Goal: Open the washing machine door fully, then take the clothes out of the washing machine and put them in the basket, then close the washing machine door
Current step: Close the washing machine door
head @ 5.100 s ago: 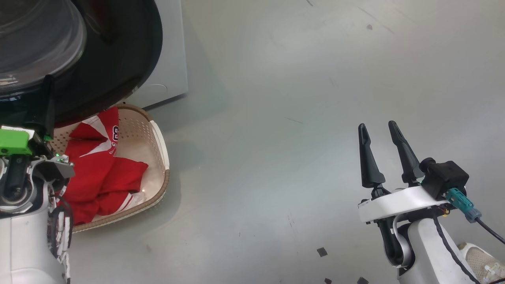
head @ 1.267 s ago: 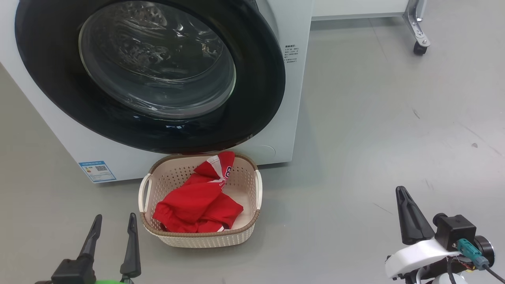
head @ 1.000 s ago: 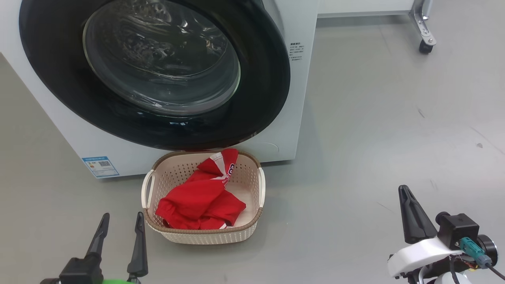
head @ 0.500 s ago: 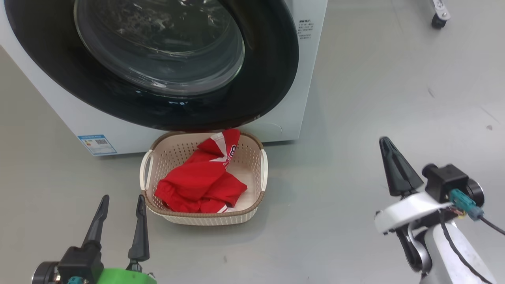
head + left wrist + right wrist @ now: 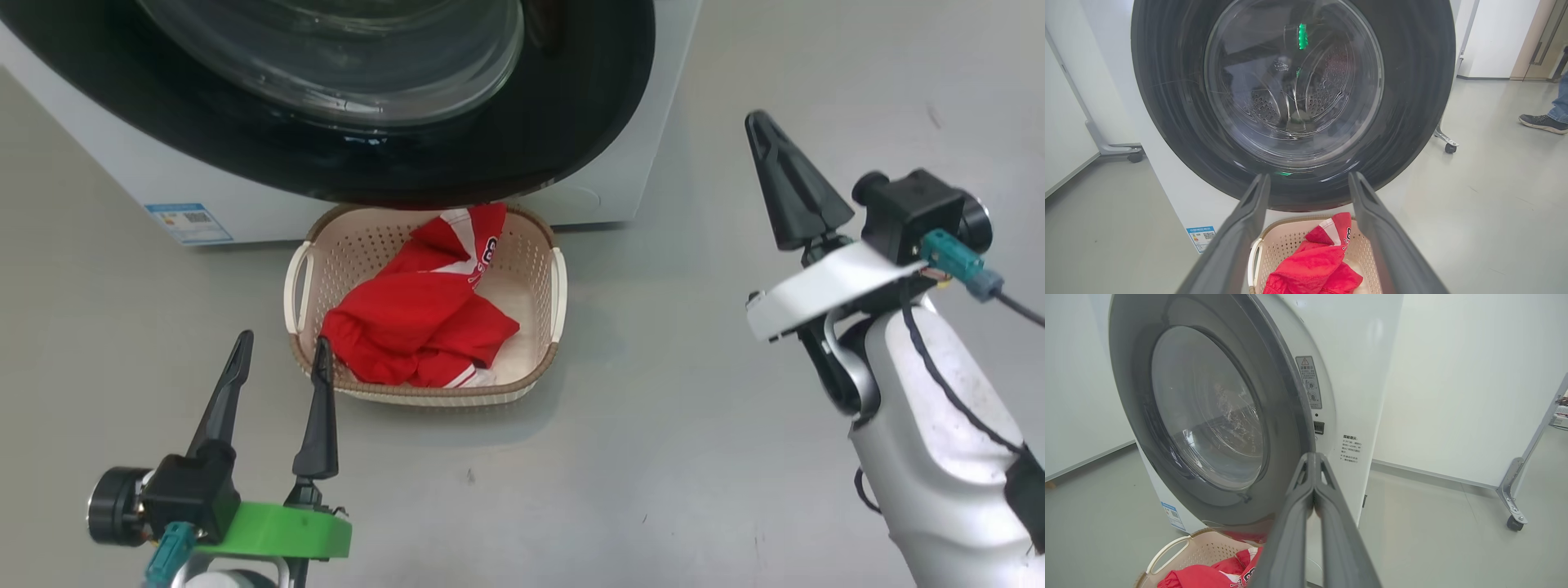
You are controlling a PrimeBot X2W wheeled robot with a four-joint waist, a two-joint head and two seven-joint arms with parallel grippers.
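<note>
You are facing the washing machine door (image 5: pixel 571 122), which is covering the machine's opening and overhanging the back rim of the basket (image 5: pixel 558 286). The clothes (image 5: pixel 408 318) are filling most of the basket. Bare floor (image 5: pixel 694 408) is lying open to its right; a person's shoe (image 5: pixel 1541 122) is standing well off.

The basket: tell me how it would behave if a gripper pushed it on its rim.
The basket probably slides easily: thin perforated plastic on a smooth floor. It likely weighs little, holding only the clothes, soft crumpled fabric. Low and wide, it seems unlikely to tip.
</note>
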